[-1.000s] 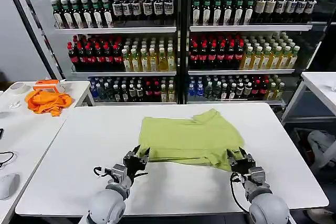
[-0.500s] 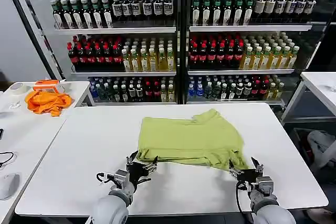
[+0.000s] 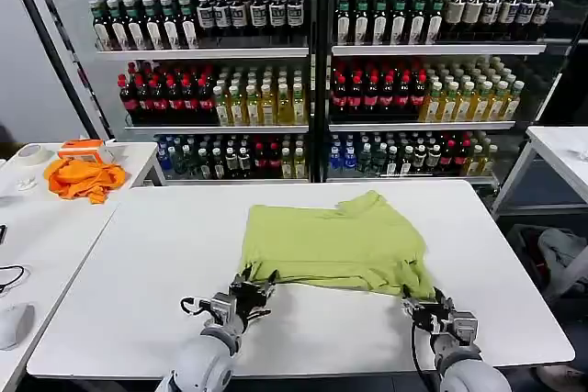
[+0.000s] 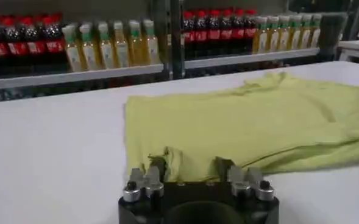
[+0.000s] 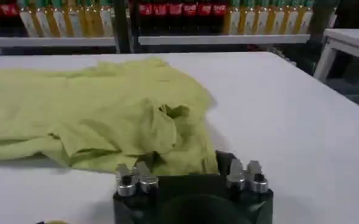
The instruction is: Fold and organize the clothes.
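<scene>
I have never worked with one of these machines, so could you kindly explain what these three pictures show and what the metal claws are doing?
It is a two-armed robot at a white table. One picture looks down from its head; the other two come from cameras on each wrist. On the table lies a lime T-shirt, partly folded. The left gripper and the right gripper, both open, sit at the shirt's near corners; the wrist pictures show the hem at their fingers, and neither is closed on it. Behind stand shelves of bottles, and an orange cloth lies on a side table.
</scene>
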Robot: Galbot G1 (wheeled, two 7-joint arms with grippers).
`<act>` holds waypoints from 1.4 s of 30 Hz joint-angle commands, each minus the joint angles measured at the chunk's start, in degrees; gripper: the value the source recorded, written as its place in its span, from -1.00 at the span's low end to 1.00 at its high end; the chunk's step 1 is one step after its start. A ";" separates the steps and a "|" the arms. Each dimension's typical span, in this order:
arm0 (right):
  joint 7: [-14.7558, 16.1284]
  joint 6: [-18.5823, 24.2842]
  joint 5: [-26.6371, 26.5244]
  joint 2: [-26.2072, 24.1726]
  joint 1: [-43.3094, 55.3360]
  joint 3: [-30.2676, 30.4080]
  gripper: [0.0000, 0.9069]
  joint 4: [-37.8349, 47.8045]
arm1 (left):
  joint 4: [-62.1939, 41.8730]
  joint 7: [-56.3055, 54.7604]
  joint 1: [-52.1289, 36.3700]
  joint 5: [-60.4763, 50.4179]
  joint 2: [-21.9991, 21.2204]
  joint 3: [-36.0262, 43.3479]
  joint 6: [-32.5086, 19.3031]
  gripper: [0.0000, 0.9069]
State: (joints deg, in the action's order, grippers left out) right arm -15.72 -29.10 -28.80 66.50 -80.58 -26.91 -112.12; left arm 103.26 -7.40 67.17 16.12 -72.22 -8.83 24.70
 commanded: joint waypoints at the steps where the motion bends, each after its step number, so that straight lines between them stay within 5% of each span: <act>1: -0.34 -0.69 -2.53 0.26 0.06 0.11 -1.00 0.88 | -0.60 0.14 -0.88 0.79 0.00 -0.19 0.06 -0.91; 27: 0.77 -1.63 -1.79 -3.72 -7.31 -1.95 -1.00 -7.81 | 5.18 0.42 4.80 3.78 3.19 -2.75 0.13 -0.91; 28: 0.64 -1.66 -1.75 -3.70 -7.06 -2.05 -1.00 -7.63 | 4.85 0.38 4.35 3.53 3.03 -2.34 0.10 -0.84; 29: 0.50 -1.70 -1.68 -3.65 -6.90 -2.12 -1.00 -7.52 | 4.31 0.35 3.62 3.10 2.86 -2.06 -0.02 -0.29; 30: 0.39 -1.90 -1.66 -3.59 -6.50 -2.20 -0.93 -7.29 | 3.63 0.31 3.09 2.43 2.73 -1.87 -0.15 -0.29; 31: 0.29 -2.02 -1.59 -3.59 -6.30 -2.19 0.62 -7.21 | 3.23 0.14 2.21 2.21 2.57 -1.73 -0.12 1.00; 32: 0.18 -2.21 -1.41 -3.59 -6.18 -2.19 1.00 -7.20 | 3.07 -0.01 1.84 1.95 2.49 -1.70 0.10 1.00; 42: 0.32 -3.02 0.14 -3.35 -6.46 -2.23 1.00 -7.91 | 3.02 -2.06 2.03 -2.09 3.13 -0.76 4.67 1.00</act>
State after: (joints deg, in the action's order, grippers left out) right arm -15.33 -31.96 -28.96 63.32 -86.77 -29.08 -119.57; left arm 106.70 -8.27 69.56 16.92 -69.66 -10.17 25.95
